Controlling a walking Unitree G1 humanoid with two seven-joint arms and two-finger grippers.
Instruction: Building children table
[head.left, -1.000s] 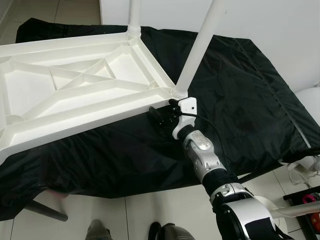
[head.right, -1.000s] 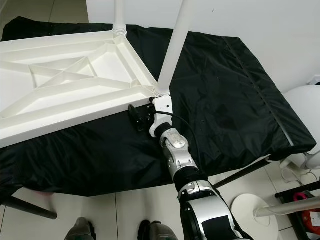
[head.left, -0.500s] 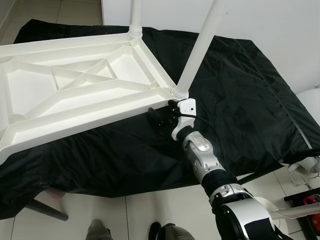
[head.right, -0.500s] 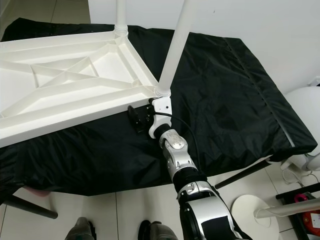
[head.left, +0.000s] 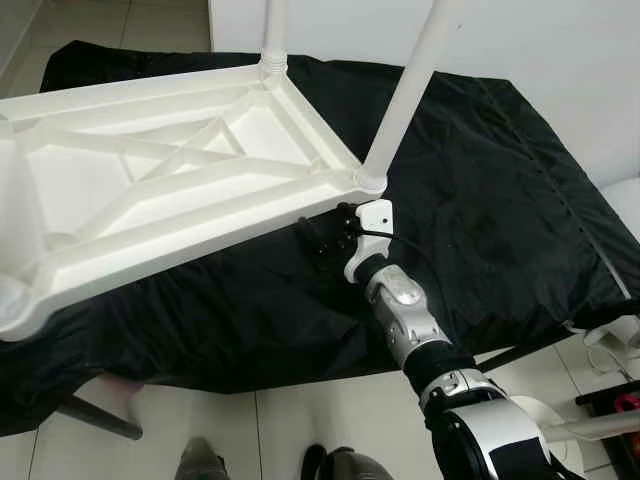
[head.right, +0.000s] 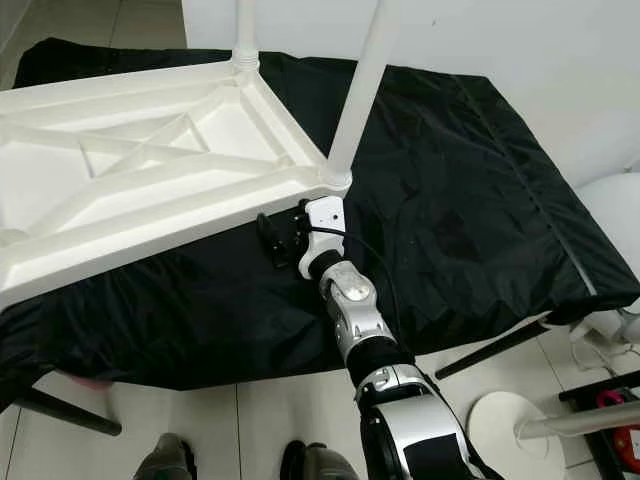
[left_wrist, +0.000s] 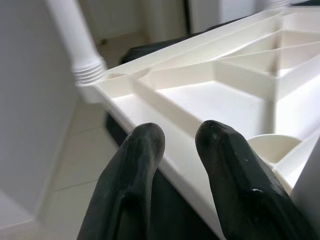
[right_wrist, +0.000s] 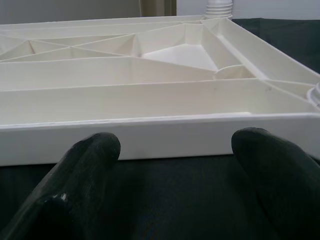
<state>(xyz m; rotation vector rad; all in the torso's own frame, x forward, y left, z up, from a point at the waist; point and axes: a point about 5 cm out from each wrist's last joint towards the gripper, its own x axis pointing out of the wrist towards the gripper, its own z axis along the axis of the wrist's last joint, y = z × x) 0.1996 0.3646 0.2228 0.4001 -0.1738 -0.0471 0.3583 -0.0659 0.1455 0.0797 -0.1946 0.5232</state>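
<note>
Left eye view: we record one white plastic children's table top (head.left: 180, 190), lying upside down with its ribbed underside facing up, on a work surface draped in black cloth (head.left: 480, 200). Two white legs stand in its corner sockets: a far leg (head.left: 272, 35) at the back corner and a near leg (head.left: 405, 95) at the corner nearest our right arm, this one leaning away to the right as it rises. A third leg (head.left: 18, 230) shows blurred at the left edge of the frame.

Our right gripper (head.left: 322, 232) sits low on the cloth, just in front of the top's near side wall and just beside the near-leg corner. In the right wrist view its two black fingers (right_wrist: 87, 165) stand well spread, with cloth between them and the white wall (right_wrist: 160, 135) straight ahead; nothing is held.

Our left gripper (left_wrist: 177, 145) appears in the left wrist view at another edge of the top. Its fingertips (left_wrist: 145, 145) lie close together with a narrow gap, over the white rim (left_wrist: 165, 160); we cannot tell whether they touch it. A threaded leg (left_wrist: 80, 47) rises from the corner beyond.

Further items: white tiled floor (head.left: 300, 430); a white round base (head.right: 500, 420) at lower right.
</note>
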